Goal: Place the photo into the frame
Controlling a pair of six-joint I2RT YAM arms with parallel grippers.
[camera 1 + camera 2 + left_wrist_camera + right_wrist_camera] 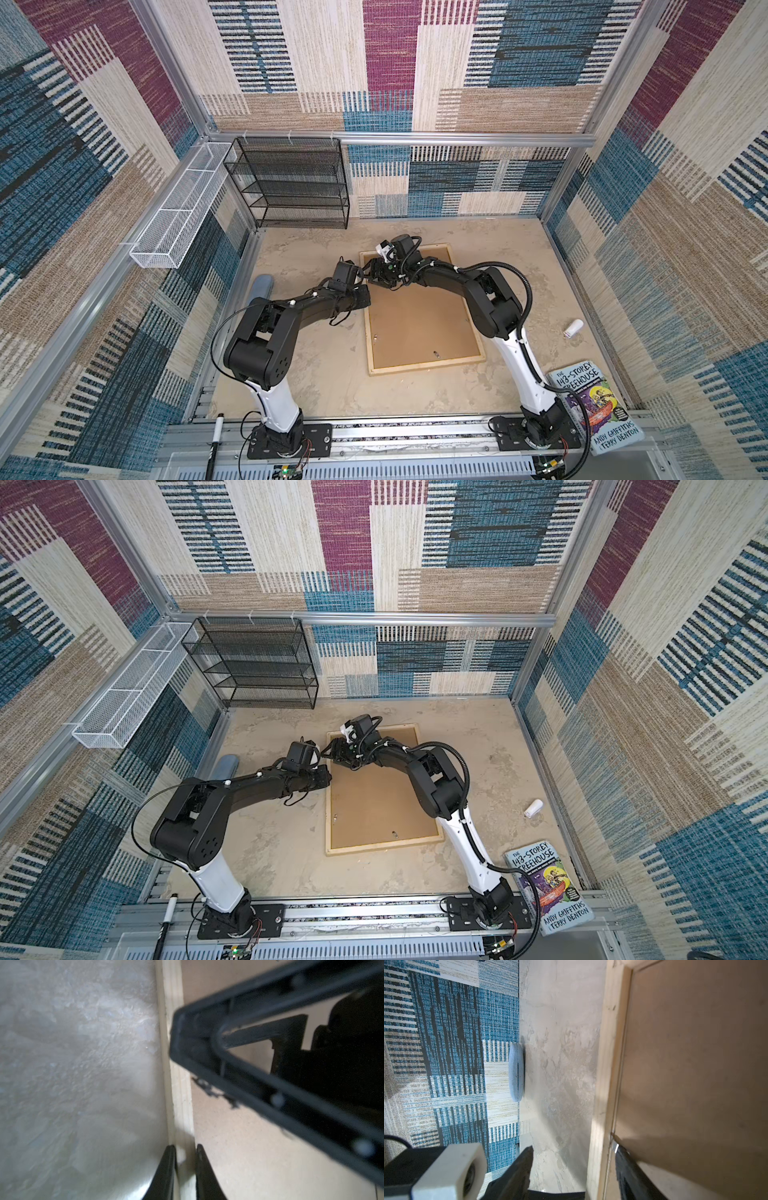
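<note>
Mottled tabletop beneath frame, patterned walls

Table open at 6 o'clock; passage obstructed by frame at centre, book at 5 o'clock, rack at 11 o'clock.

frame 1 | backing board 1 | book 1 | mesh shelf 1 | wire basket 1

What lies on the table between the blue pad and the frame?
Nothing: the right wrist view shows bare table from pad to frame.
</note>
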